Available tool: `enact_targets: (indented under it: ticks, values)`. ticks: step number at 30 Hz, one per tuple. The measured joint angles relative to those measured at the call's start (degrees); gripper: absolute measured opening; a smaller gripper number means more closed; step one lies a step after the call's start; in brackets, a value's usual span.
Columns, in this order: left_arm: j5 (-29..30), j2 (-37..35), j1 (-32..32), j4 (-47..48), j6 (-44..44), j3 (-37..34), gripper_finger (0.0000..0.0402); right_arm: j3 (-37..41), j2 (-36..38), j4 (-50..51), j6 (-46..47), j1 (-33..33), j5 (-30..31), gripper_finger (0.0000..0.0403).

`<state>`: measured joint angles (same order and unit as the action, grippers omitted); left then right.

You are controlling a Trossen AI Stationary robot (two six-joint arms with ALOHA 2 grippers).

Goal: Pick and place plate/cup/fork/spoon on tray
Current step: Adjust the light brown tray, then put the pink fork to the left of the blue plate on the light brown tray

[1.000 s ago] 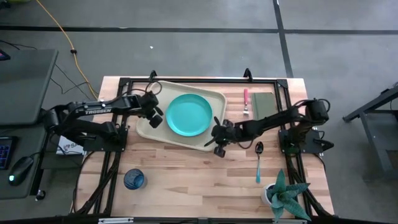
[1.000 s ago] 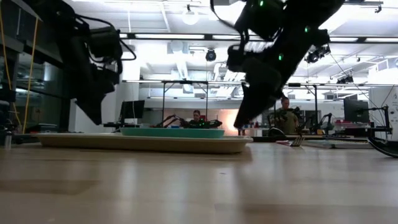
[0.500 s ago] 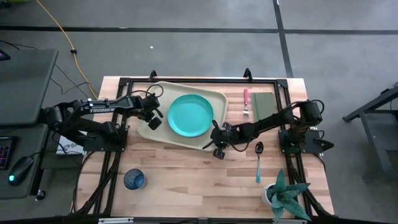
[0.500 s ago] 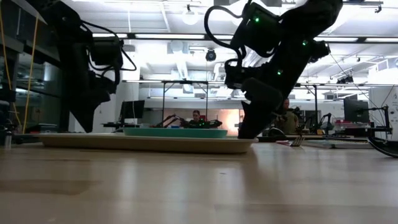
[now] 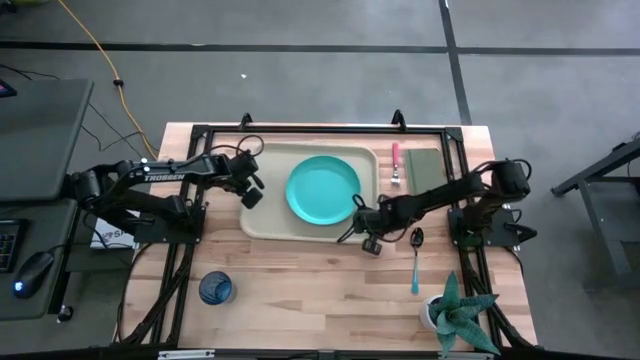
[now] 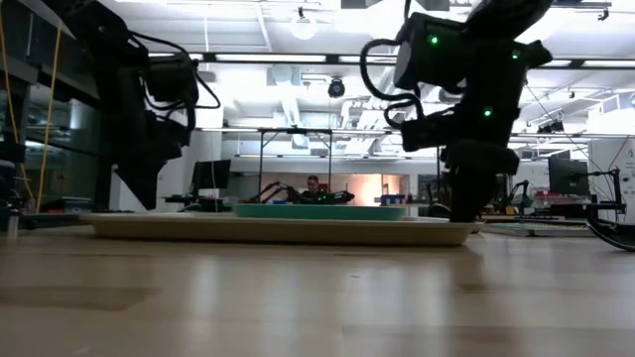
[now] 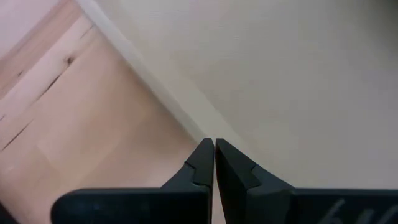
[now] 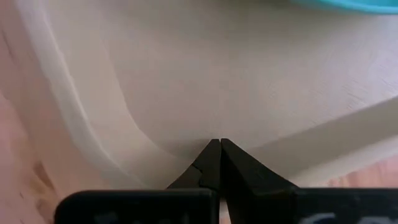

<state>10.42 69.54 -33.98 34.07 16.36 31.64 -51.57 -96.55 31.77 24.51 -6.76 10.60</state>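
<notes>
Nearest the table's front edge: cup (image 5: 215, 289) upright on bare wood at front left, well apart from everything else; potted plant (image 5: 455, 312) at front right

Further in, right of centre: spoon (image 5: 416, 258) flat on the wood, bowl toward the tray, handle toward the front

Mid-table: beige tray (image 5: 272, 222) lying square to the table (image 5: 310, 290), turquoise plate (image 5: 323, 188) resting inside it toward its right half

Right tool (image 5: 368, 229) at the tray's front right corner, fingers (image 8: 214, 163) pressed together, tips meeting the rim; whether anything pinched, cannot tell

Left tool (image 5: 250, 192) at the tray's left edge, fingers (image 7: 210, 163) likewise closed, tips over the rim (image 7: 155, 84)

Farther back, right of the tray: fork (image 5: 396, 164) flat just beside a grey-green pad (image 5: 423, 167)

Beyond the table in the low view: a person (image 6: 314, 185) seated in the lit room
</notes>
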Motion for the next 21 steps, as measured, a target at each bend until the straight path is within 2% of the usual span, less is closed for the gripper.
enact_targets:
  ticks: [7,13,17,21]
  values:
    - [-0.1,-0.2,0.8,-2.1,-2.8,1.6,0.0,0.0,3.7,-0.1,-0.4,-1.3,4.5,0.0]
    - [-0.3,-4.9,0.9,-4.0,-5.4,5.9,0.0,0.0,6.3,0.4,-2.0,2.7,10.2,0.0]
    - [-5.5,-11.9,2.2,-13.1,-6.1,4.6,0.0,0.0,6.3,0.2,-5.2,7.7,10.3,0.0]
    - [-9.7,-18.5,4.9,-25.1,-6.7,0.2,0.0,0.0,6.2,0.2,-8.4,12.0,10.4,0.0]
